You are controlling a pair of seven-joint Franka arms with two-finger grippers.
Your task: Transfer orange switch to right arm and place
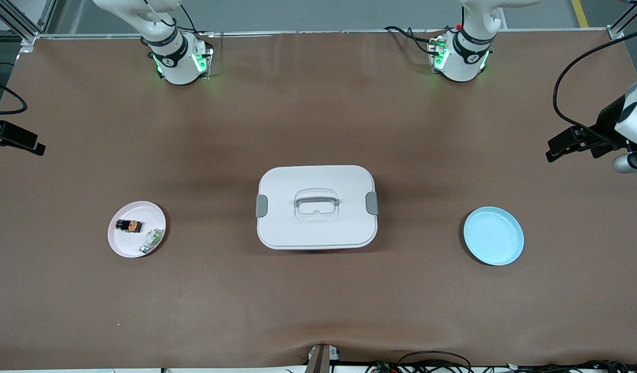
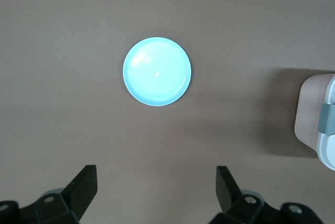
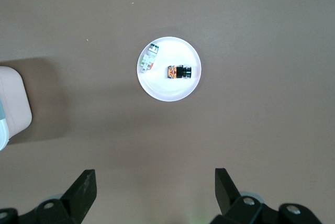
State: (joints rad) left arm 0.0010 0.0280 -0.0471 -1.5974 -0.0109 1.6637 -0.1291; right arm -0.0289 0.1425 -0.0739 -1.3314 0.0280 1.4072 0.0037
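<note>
The orange switch [image 1: 129, 225] is a tiny black block with an orange face. It lies on a pink plate [image 1: 122, 248] toward the right arm's end of the table and shows in the right wrist view [image 3: 178, 71]. My right gripper [image 1: 33, 147] hangs high over the table at that end, open and empty [image 3: 153, 174], well apart from the plate [image 3: 167, 90]. My left gripper [image 1: 556, 147] hangs high over the left arm's end, open and empty [image 2: 155, 171].
A small white-and-green component [image 1: 151, 239] lies beside the switch on the pink plate. A white lidded box [image 1: 317, 228] with a handle stands mid-table. A light blue plate [image 1: 493, 235] lies toward the left arm's end and shows in the left wrist view [image 2: 157, 71].
</note>
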